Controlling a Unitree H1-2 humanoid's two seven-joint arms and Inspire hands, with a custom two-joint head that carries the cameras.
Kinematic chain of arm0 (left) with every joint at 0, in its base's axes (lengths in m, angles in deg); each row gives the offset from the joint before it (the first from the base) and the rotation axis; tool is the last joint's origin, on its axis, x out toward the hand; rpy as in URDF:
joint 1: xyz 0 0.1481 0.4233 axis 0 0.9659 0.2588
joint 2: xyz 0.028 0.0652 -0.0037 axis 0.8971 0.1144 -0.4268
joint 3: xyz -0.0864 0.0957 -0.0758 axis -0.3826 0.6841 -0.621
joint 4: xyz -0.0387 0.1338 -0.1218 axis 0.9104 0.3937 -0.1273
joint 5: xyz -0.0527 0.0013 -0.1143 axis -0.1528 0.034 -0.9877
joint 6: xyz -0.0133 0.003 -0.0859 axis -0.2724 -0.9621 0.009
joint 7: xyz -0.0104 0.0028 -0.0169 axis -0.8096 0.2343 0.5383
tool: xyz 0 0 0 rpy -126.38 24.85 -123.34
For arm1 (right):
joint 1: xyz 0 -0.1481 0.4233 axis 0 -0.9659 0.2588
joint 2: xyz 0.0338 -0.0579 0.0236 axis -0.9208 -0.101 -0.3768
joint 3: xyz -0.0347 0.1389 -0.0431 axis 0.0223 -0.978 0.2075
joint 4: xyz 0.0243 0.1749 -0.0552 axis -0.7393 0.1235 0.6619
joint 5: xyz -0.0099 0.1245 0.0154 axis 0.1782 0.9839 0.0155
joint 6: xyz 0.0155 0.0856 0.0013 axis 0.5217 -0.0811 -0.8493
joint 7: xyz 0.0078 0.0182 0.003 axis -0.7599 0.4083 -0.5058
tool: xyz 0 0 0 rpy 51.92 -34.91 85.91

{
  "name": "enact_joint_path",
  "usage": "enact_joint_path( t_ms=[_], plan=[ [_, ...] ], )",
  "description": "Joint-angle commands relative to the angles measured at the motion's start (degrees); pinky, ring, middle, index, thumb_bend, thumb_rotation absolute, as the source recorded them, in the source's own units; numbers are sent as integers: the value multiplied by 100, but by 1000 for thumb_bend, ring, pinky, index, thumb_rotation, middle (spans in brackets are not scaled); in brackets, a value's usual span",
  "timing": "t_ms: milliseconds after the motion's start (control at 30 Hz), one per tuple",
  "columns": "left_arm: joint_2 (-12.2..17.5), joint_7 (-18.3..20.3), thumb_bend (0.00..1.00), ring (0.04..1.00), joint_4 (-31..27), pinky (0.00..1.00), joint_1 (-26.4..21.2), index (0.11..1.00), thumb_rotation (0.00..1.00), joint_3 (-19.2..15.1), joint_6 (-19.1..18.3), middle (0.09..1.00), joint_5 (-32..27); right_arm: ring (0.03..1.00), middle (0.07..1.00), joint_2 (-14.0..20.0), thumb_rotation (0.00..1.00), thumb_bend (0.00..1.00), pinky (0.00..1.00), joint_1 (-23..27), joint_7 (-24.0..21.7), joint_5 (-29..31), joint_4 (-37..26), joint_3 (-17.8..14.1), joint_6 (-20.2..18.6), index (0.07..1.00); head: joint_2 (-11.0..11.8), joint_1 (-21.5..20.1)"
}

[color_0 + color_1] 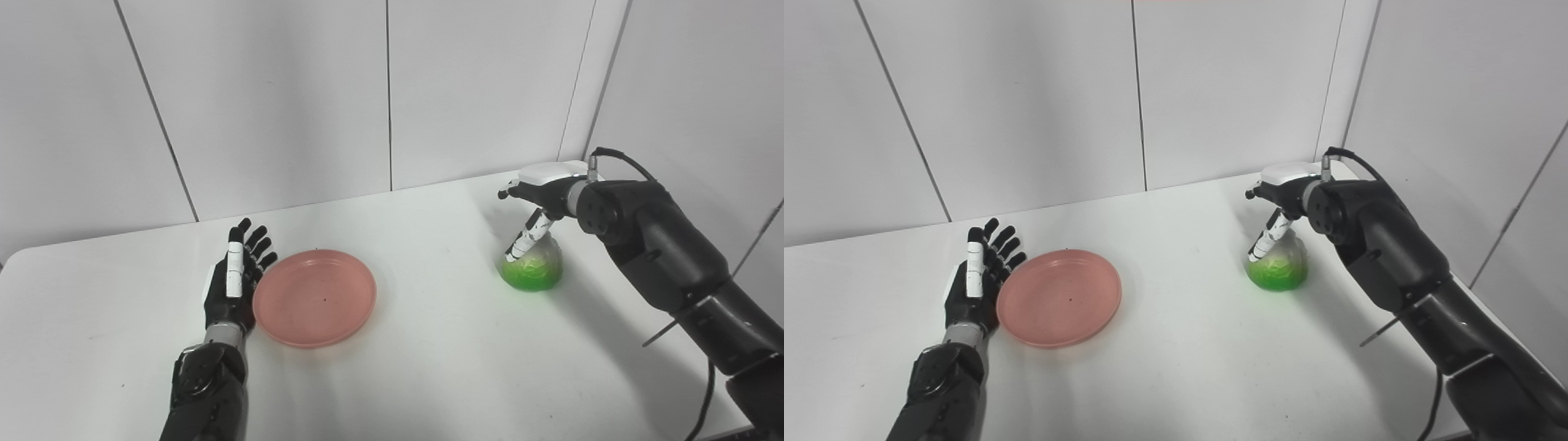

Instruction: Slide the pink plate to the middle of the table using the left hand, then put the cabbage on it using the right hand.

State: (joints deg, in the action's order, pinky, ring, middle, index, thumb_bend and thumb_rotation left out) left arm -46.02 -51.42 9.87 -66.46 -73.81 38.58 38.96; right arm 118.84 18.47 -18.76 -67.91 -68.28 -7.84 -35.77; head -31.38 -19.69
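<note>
Left fingers: the black fingers point(254, 242) of the left hand point(231, 288) are straight and spread, holding nothing, tips pointing toward the back wall.
Left hand placement: it is held edge-on above the white table point(429, 367), its palm side beside the left rim of the round, shallow pink plastic plate point(314, 297).
Pink plate: flat on the table, left of centre, nothing on it.
Right fingers: one white-and-black finger point(525, 237) of the right hand point(539, 196) reaches down and touches the top of the cabbage; the hand has not closed around it.
Cabbage: the glossy bright green toy cabbage point(534, 269) sits on the table at the right, well apart from the plate.
Right arm: the black arm point(667, 257) enters from the lower right, above the table.
</note>
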Motion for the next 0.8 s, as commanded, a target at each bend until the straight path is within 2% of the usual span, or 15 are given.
enact_joint_path(
  t_ms=[0,233,400,600,700,767],
  plan=[
    [-8,-26,998,918,50,858,100,942,893,23,-129,912,33,952,967,210,417,1000,794,216,268,-23,-6,-18,201,901,-13,1],
    [2,-57,990,916,-10,838,127,946,903,40,-154,917,55,945,950,177,389,1000,768,142,432,22,245,81,320,880,-27,5],
    [7,-27,993,915,-3,837,136,947,895,29,-143,917,29,950,975,166,385,1000,702,185,161,48,336,227,187,890,-45,12],
    [2,-4,994,914,-46,847,163,947,889,27,-162,915,17,940,990,247,446,1000,737,347,-326,-47,522,571,188,907,-92,6],
    [-5,-33,999,911,-83,833,180,947,891,44,-176,914,44,928,999,243,433,1000,737,349,-382,-8,591,595,153,902,-118,36],
    [-15,-43,996,913,-107,836,190,945,889,40,-194,914,34,943,1000,217,423,1000,749,287,-297,126,666,505,160,900,-120,40]
  ],
)
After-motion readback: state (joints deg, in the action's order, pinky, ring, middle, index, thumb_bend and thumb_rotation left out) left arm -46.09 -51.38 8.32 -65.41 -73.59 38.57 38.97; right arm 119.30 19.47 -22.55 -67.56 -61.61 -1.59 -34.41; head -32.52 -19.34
